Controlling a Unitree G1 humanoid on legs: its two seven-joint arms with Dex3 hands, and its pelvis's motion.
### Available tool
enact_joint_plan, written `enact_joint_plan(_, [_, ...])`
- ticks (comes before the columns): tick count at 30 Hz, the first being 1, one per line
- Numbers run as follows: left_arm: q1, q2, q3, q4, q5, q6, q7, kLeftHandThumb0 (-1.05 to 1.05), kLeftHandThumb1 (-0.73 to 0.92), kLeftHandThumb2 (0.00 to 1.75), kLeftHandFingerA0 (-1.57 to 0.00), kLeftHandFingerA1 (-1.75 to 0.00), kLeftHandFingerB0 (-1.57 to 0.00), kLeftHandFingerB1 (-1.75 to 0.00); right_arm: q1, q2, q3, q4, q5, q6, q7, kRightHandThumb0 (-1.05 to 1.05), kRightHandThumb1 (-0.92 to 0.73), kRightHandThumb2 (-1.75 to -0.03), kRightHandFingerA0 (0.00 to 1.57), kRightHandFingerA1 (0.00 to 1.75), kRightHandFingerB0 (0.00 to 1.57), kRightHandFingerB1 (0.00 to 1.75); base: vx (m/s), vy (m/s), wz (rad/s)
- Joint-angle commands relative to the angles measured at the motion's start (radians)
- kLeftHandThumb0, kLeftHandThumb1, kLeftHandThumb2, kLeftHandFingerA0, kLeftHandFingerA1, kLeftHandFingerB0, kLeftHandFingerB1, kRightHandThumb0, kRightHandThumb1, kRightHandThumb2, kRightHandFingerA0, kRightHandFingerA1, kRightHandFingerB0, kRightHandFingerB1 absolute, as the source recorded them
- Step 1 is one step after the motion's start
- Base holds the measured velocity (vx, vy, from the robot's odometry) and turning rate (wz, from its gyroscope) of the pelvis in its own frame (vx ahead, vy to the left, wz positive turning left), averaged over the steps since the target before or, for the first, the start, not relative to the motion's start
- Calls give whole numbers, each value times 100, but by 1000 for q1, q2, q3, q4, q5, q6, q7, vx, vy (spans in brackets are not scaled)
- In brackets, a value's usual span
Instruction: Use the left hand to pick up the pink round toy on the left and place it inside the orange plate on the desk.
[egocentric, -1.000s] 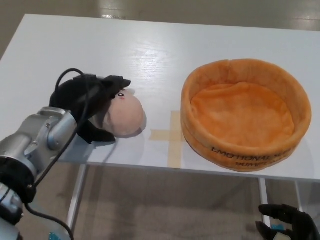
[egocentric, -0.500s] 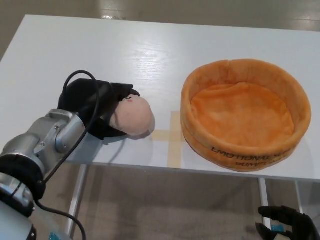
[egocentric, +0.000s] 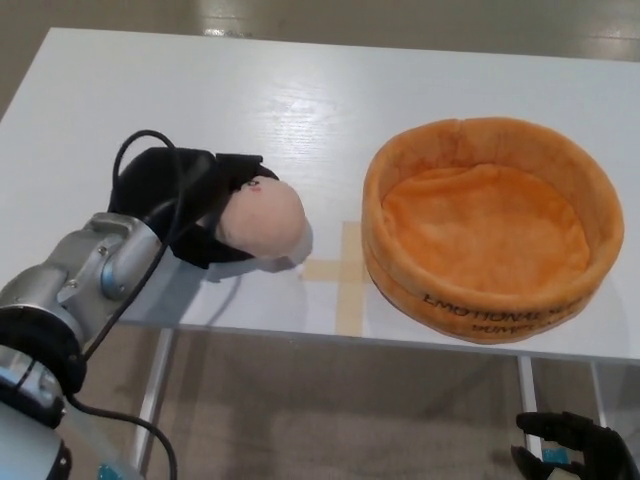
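Since a moment ago the left hand (egocentric: 195, 205), clasping the pink round toy (egocentric: 265, 215), has lifted it slightly, ready to carry toward three o'clock into the orange plate (egocentric: 395, 265).

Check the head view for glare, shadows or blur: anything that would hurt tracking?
Head view: sharp overall, no motion blur. Soft glare streaks the white table near its far middle. The pink toy, held in the left robot hand, casts a faint shadow beneath it. The orange plate is evenly lit; its rim lettering is legible and upright. The right robot hand sits dark at the bottom corner.
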Motion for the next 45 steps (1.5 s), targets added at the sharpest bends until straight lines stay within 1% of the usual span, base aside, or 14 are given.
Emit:
enact_joint_plan(1, [-45, 29, 72, -40, -47, -52, -2, -19, 71, 61, -84, -107, -91, -55, 9, 0, 0, 7, 7, -7, 1, -34, -59, -57, 57, 59, 61, 51, 0, 0, 0])
enact_joint_plan(5, [-72, 31, 111, -62, -57, -59, -8, -23, 71, 62, -79, -115, -89, -55, 8, -1, 0, 7, 8, -1, 6, -35, -59, -57, 57, 58, 61, 51, 0, 0, 0])
enact_joint_plan(6, [-90, 31, 115, -68, -54, -66, -5, -19, 68, 60, -89, -84, -87, -53, 8, 0, -1, 7, 9, -2, 5, -34, -59, -57, 57, 58, 62, 51, 0, 0, 0])
enact_joint_plan(9, [-136, 17, 125, -101, -44, -62, -13, -20, 68, 60, -86, -101, -88, -53, 8, 2, -3, 8, 11, -3, 4, -34, -59, -57, 57, 58, 62, 51, 0, 0, 0])
enact_joint_plan(16, [-211, -77, 93, -167, -8, -15, -54, -18, 66, 60, -85, -109, -92, -54, 11, 8, -3, 9, 9, -4, 3, -33, -60, -56, 57, 58, 61, 51, 0, 0, 0])
enact_joint_plan(26, [-270, -214, 7, -156, 49, 43, -49, -18, 62, 58, -89, -102, -93, -54, 14, 12, 0, 9, 5, -4, -4, -34, -59, -57, 58, 57, 61, 50, 0, 0, 0])
enact_joint_plan(29, [-291, -276, -32, -114, 72, 63, -39, -16, 59, 58, -97, -72, -90, -52, 12, 13, -1, 9, 9, 0, 4, -34, -60, -56, 57, 56, 61, 49, 0, 0, 0])
enact_joint_plan(33, [-304, -339, -57, -61, 70, 75, -45, -13, 63, 59, -90, -99, -94, -57, 12, 15, 0, 9, 7, 3, -1, -33, -60, -56, 58, 56, 61, 50, 0, 0, 0])
enact_joint_plan(38, [-314, -376, -76, -17, 74, 89, -37, -14, 65, 59, -94, -96, -94, -56, 11, 17, 2, 9, 5, 2, -4, -34, -59, -56, 57, 56, 62, 50, 0, 0, 0])
enact_joint_plan(39, [-313, -384, -78, -7, 70, 98, -59, -39, 50, 55, -57, -44, -40, -33, 13, 17, 1, 9, 6, -3, -1, -34, -60, -57, 56, 58, 61, 51, 0, 0, 0])
enact_joint_plan(40, [-313, -391, -79, 1, 67, 105, -75, -39, 50, 55, -57, -44, -40, -33, 13, 17, 1, 9, 7, -6, 2, -34, -60, -57, 56, 58, 61, 51, 0, 0, 0])
enact_joint_plan(41, [-314, -400, -76, 9, 54, 125, -134, -70, 43, 75, -6, -33, -10, -31, 14, 18, -1, 9, 9, -7, 4, -33, -60, -56, 57, 58, 61, 51, 0, 0, 0])
enact_joint_plan(44, [-320, -408, -71, 15, 33, 166, -250, -71, 43, 82, 0, -14, -12, -23, 14, 19, -2, 9, 9, -7, 3, -34, -60, -56, 57, 57, 61, 50, 0, 0, 0])
enact_joint_plan(45, [-327, -403, -90, 9, 53, 191, -297, -85, 49, 88, 0, 0, -4, -8, 13, 19, -1, 10, 9, -4, 3, -35, -60, -56, 56, 55, 61, 50, 0, 0, 0])
